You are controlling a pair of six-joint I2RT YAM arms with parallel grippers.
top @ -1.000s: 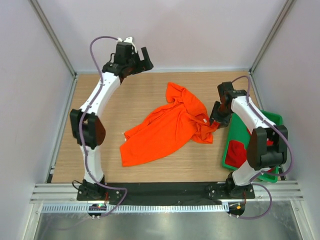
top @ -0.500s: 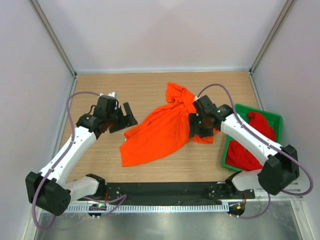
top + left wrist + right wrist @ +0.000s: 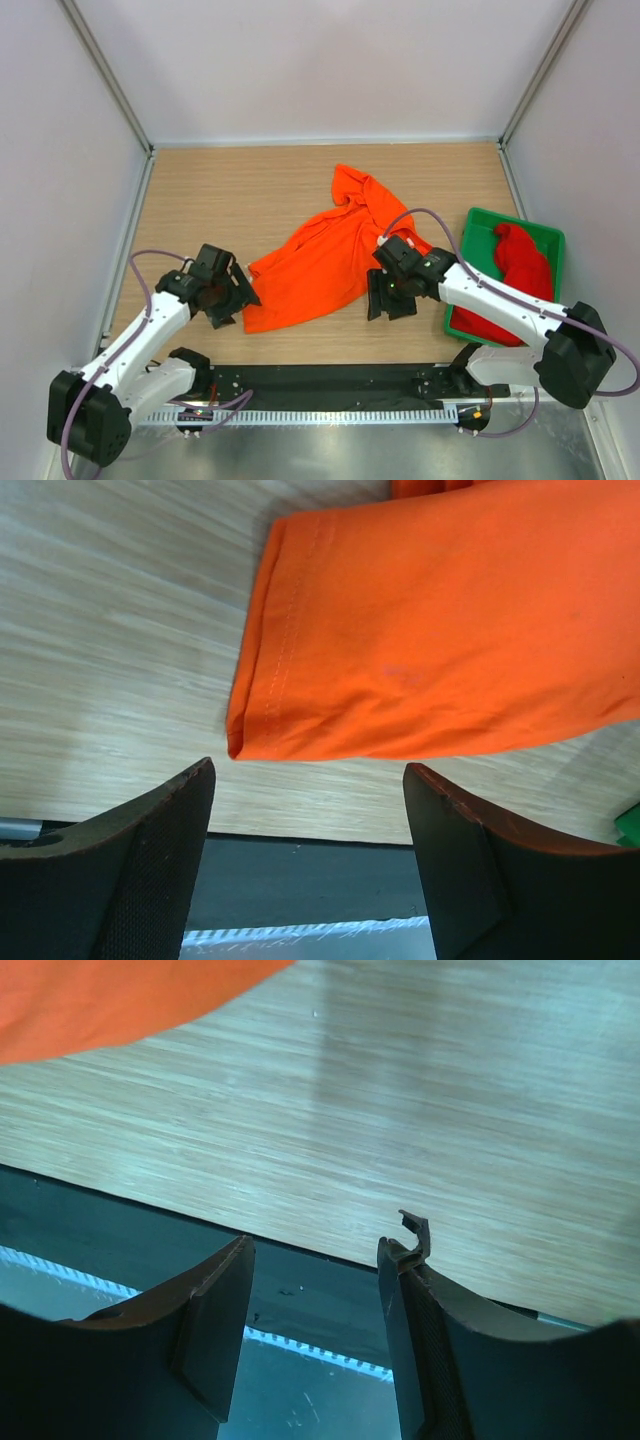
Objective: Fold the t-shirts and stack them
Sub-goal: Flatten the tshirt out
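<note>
Top external view: we see a light wooden table (image 3: 200, 200) enclosed by pale walls (image 3: 320, 70). One orange t-shirt (image 3: 330, 260) lies spread and rumpled mid-table. One red t-shirt (image 3: 520, 265) sits crumpled in the single green tray (image 3: 482, 238) at the right edge, partly hidden by the right arm. That makes two shirts and two arms. The left gripper (image 3: 232, 300) is by the orange shirt's near-left corner, and the right gripper (image 3: 393, 300) by its near-right edge.

Left wrist view: the left gripper (image 3: 308, 780) gapes wide with nothing between its fingers, just short of the stitched orange hem (image 3: 265, 670).

Right wrist view: the right gripper (image 3: 315, 1260) is also parted and holds nothing, above bare wood (image 3: 450, 1110), with orange cloth (image 3: 100, 1000) in one corner.
</note>
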